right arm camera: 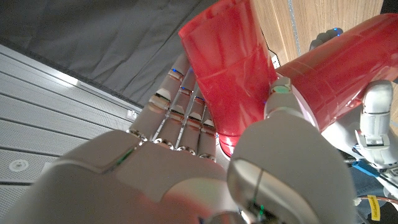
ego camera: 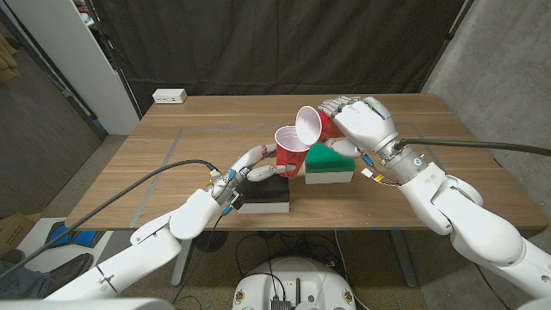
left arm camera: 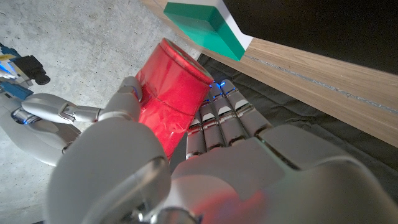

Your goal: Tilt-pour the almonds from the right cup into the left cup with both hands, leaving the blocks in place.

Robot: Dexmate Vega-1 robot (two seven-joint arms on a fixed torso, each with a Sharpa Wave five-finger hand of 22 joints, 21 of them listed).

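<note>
My right hand (ego camera: 366,120) grips the tipped right cup (ego camera: 312,123) mid-wall over the table's middle, my left hand (ego camera: 250,164) holding the left cup (ego camera: 289,148); thin, light, crushable plastic, so squeeze gently.

**A Curtained Robot Test Lab**

The place looked like a robotics lab or test bay, not a home. A plain wooden table (ego camera: 155,164) carried taped outlines under the hands. Beyond the right hand (ego camera: 366,120) hung a black curtain (ego camera: 284,43) as backdrop, with a bare concrete wall (ego camera: 504,77) off to its outer side. A white cabinet (ego camera: 65,60) stood far beyond the left hand (ego camera: 250,164), and a white power strip (ego camera: 170,96) lay at the table's far edge. Thick cables (ego camera: 129,185) ran along both arms over grey floor.
</note>
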